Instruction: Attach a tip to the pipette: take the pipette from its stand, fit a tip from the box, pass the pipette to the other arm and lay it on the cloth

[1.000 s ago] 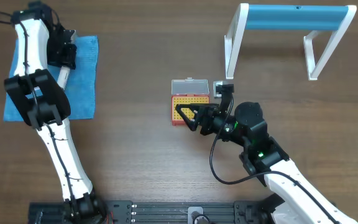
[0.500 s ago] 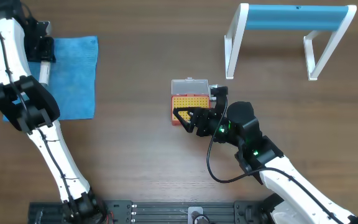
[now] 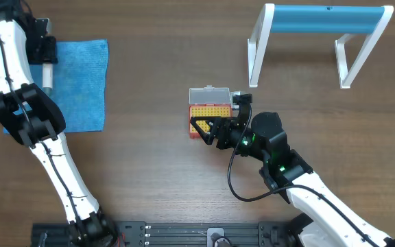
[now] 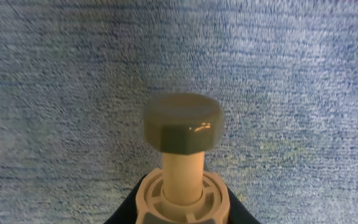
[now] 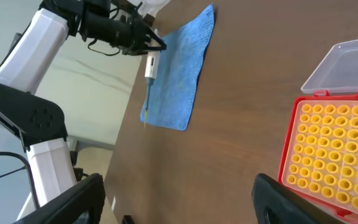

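Left jaws grip the white, yellow-tipped pipette (image 5: 150,66) over blue cloth (image 5: 184,73); right jaws gape.

Wooden table (image 3: 149,171): cloth (image 3: 81,82), tip box (image 3: 210,109), stand (image 3: 324,18)

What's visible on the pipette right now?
The pipette has a white body, a grey faceted plunger button on a cream stem, and a thin yellow tip fitted at the other end. The left gripper grips its upper body. It stretches along the left edge of the blue cloth, tip pointing toward the arm bases. Whether it touches the cloth cannot be told.
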